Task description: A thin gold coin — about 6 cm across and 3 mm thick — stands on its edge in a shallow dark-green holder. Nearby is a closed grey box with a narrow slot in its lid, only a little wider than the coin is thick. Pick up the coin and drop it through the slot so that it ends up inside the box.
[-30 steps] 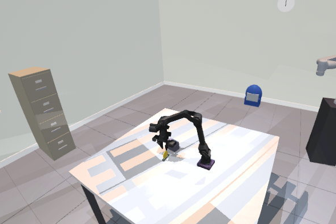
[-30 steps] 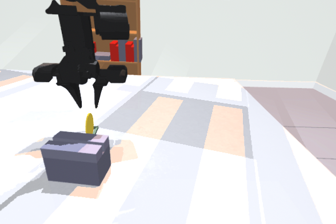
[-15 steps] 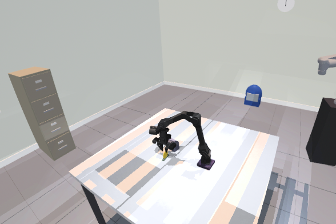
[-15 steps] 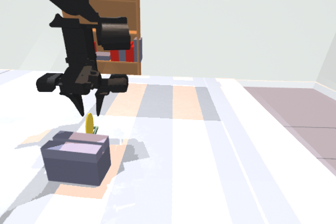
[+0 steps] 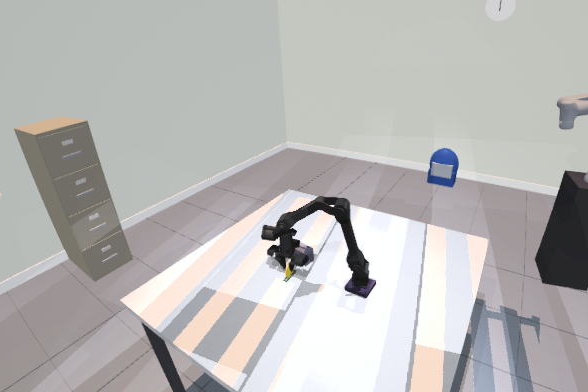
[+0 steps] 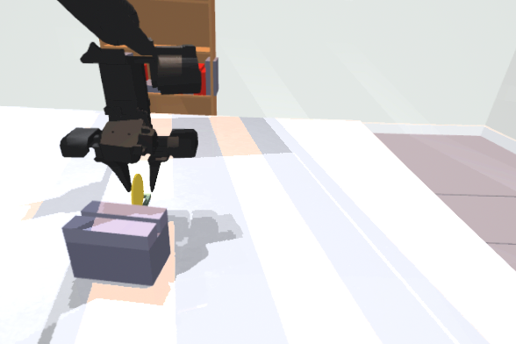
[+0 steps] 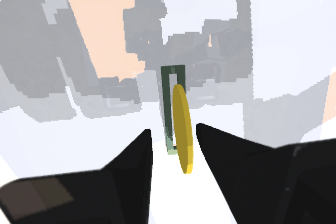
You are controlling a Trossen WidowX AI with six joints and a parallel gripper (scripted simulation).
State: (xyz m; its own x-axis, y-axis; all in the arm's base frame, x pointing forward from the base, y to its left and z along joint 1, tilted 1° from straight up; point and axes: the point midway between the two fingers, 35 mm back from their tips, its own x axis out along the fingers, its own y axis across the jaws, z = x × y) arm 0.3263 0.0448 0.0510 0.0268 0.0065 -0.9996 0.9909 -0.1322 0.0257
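The gold coin (image 5: 288, 271) (image 6: 137, 189) (image 7: 183, 130) stands on edge in the dark-green holder (image 6: 147, 199) (image 7: 166, 102). My gripper (image 6: 140, 190) (image 7: 173, 131) points down, partly open, with its fingertips at the coin's upper part, one on each side. In the wrist view the coin shows nearer the right finger, with a gap to the left one. I see neither finger clearly touching it. The grey box (image 5: 304, 250) (image 6: 111, 261) is closed, and its lid slot shows in the exterior view. The box partly hides the holder there.
The box stands close beside the holder, in front of it in the exterior view, and near the gripper's side in the top view. The arm's base (image 5: 360, 286) is on the table (image 5: 331, 345). Striped light and shadows cross the table top.
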